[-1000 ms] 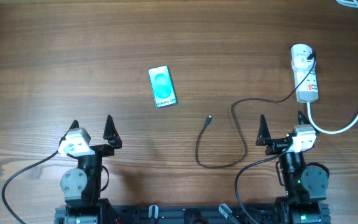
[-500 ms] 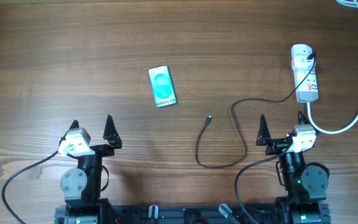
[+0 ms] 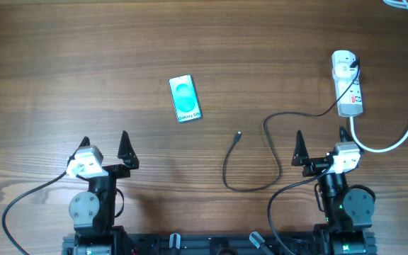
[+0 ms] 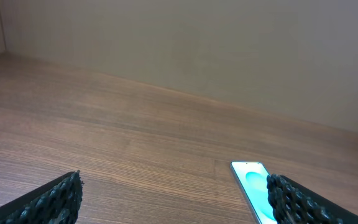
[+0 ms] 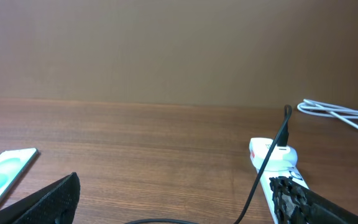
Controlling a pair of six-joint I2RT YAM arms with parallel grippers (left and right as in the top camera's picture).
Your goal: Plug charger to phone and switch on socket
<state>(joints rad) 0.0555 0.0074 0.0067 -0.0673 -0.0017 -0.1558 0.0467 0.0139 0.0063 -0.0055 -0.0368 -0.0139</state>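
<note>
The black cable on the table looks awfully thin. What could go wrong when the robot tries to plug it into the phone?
The plug tip is tiny and lies flat, so an open tool could miss or nudge it. The phone lies loose and may slide when pushed. The cable loops near the right tool and runs to the power strip; tugging might drag that.

Premises are presenting as a robotics lab bench: a left arm point(image 3: 91, 205) and right arm point(image 3: 346, 202) are sitting mounted along a wood-grain table point(image 3: 62, 57), a bare beige wall point(image 4: 229, 50) standing behind.
</note>
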